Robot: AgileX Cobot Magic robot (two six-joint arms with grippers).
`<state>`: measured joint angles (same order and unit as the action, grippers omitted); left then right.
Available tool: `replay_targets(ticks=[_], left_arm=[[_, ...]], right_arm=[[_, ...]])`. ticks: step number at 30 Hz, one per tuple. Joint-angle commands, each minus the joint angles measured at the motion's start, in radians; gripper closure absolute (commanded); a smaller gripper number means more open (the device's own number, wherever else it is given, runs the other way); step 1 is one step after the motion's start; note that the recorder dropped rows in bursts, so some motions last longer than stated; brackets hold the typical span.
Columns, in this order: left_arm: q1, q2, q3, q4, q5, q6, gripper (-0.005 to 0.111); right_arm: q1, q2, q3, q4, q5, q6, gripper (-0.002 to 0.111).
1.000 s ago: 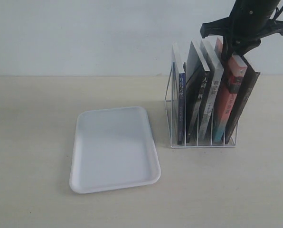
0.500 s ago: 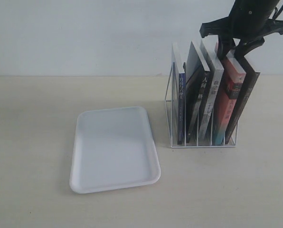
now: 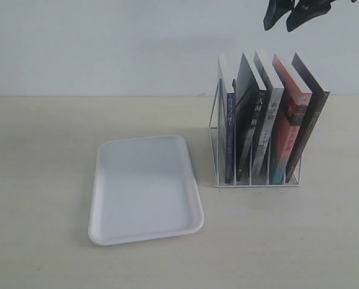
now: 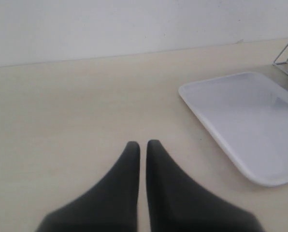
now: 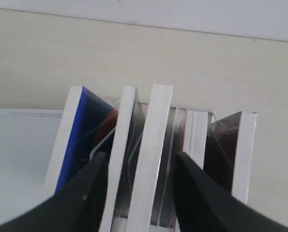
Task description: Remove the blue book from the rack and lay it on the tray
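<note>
The blue book (image 3: pixel 229 129) stands upright in the end slot of the wire rack (image 3: pixel 213 141), nearest the white tray (image 3: pixel 144 186) on the worktop (image 3: pixel 41 156). The right gripper (image 3: pixel 279 25) hovers above the books, jaws apart and empty. The left gripper (image 4: pixel 142 143) has its jaws pressed together, holding nothing.

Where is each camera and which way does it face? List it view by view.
Exterior: in front of the table, facing the wall; shows tray, rack, right fingers.
Left wrist: low over the table, looking past shut left fingers to the tray.
Right wrist: above the rack, looking down between open right fingers at the blue book.
Shared: the tray appears in all three.
</note>
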<state>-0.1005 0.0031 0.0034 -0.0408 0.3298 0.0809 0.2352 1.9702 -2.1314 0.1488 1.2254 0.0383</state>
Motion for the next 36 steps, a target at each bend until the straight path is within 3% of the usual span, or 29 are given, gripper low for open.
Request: replay_targets(ticks=[1,9,36], left_arm=[[0.000,-0.003,-0.003,0.001,-0.015,-0.007,0.102],[0.000,-0.003,-0.003,0.001,-0.015,-0.007,0.102],[0.000,-0.003,-0.003,0.001,-0.015,-0.007,0.102]], right_arm=[[-0.001,-0.008,-0.006,0.068,-0.004,-0.016,0.066],[0.104,-0.006,-0.003,-0.051,-0.004,-0.006,0.066],[0.106,0.064,0.061,-0.066,-0.004,0.006,0.066]])
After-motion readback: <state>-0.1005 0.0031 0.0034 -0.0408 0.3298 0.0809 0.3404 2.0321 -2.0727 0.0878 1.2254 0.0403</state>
